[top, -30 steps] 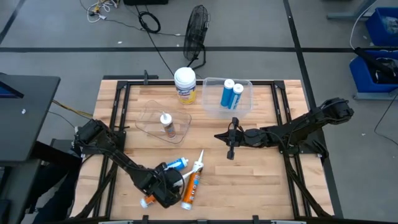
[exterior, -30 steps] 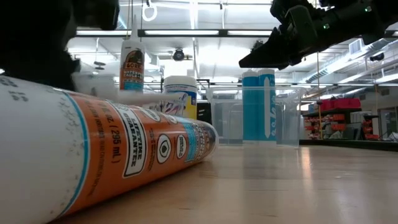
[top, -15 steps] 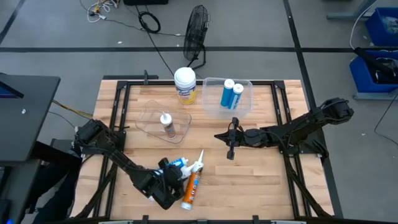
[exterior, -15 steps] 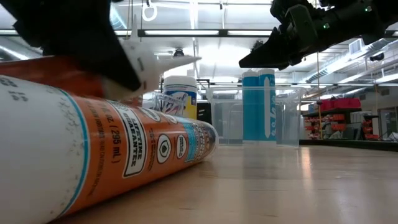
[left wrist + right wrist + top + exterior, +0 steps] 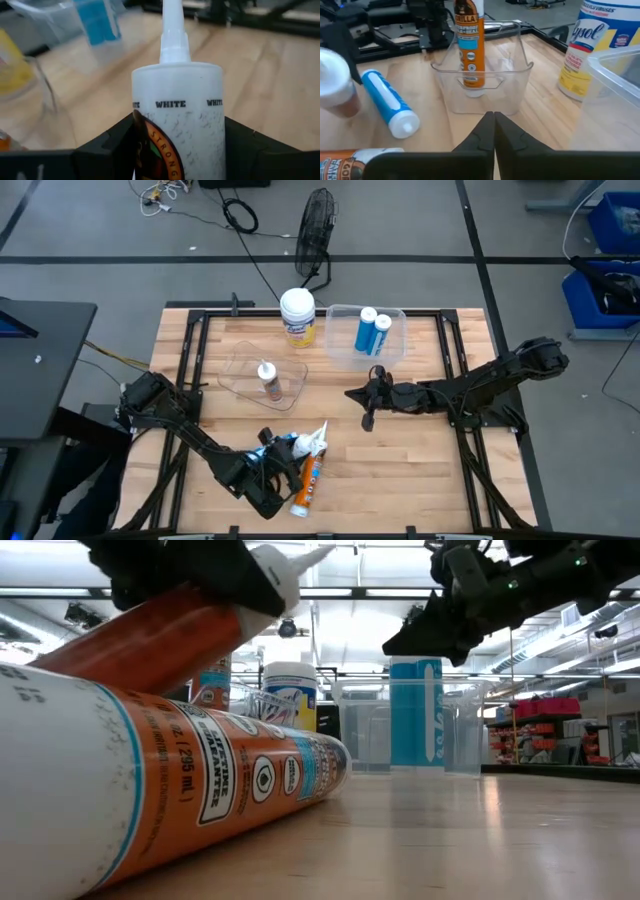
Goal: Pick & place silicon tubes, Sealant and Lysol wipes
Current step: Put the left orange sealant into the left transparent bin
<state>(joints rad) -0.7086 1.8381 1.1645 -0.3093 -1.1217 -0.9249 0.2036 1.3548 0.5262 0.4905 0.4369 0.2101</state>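
My left gripper [image 5: 280, 470] is near the table's front edge, shut on an orange sealant cartridge [image 5: 150, 645] with a white nozzle [image 5: 172, 25]. A second orange cartridge [image 5: 306, 488] and a blue tube [image 5: 387, 102] lie flat on the table beside it. The Lysol wipes [image 5: 297, 315] stand upright at the far edge. A third orange cartridge [image 5: 469, 45] stands in a clear container [image 5: 268, 380]. My right gripper [image 5: 367, 420] hovers shut over the table's middle, holding nothing. My left gripper pinches the cartridge's barrel [image 5: 175, 135] between its two fingers, one on each side, a short way behind the nozzle end. The fingers cross the barrel at an angle, and the nozzle sticks out ahead of them. The cartridge is lifted clear and tilted, nozzle end up.
A clear bin [image 5: 395, 345] at the far right holds two upright blue cartridges [image 5: 372, 332]. A black frame [image 5: 190, 340] borders the wooden table. Bare wood lies between the right gripper and the front edge.
My left gripper has risen a little and swung round, still shut on the orange cartridge. The cartridge has come up off the table and turned about. Its nozzle went from level to tipped upward, pointing toward the far right. My right gripper has rolled slightly in place.
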